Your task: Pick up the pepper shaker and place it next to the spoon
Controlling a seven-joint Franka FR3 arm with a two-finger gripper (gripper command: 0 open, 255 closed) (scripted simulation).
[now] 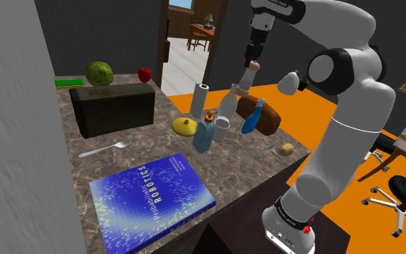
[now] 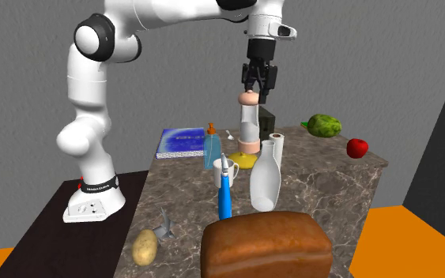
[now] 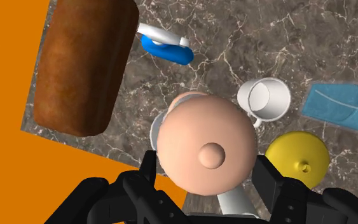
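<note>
In the shoulder view the gripper (image 1: 252, 59) is clamped on the pinkish cap of the pepper shaker (image 1: 245, 81). The shaker hangs upright beneath the gripper, clear of the marble table (image 1: 158, 148). The spoon (image 1: 104, 150) lies at about 8 o'clock from the shaker and well apart from it, between a dark box (image 1: 115, 108) and a blue book (image 1: 151, 198).

In the second exterior view the shaker's long axis is vertical and in line with the hand. Its base hangs above a yellow lid-shaped thing (image 2: 244, 162). A small pale sliver at 11 o'clock from that thing may be the spoon, though I cannot be sure.

In the wrist view the black fingers (image 3: 147, 170) press either side of the round cap, with a white mug (image 3: 264, 98) and a bread loaf (image 3: 82, 63) on the table below.

The carry, I judge, runs toward 8 o'clock in the shoulder view, over a soap bottle (image 1: 204, 133), so height must be kept.
</note>
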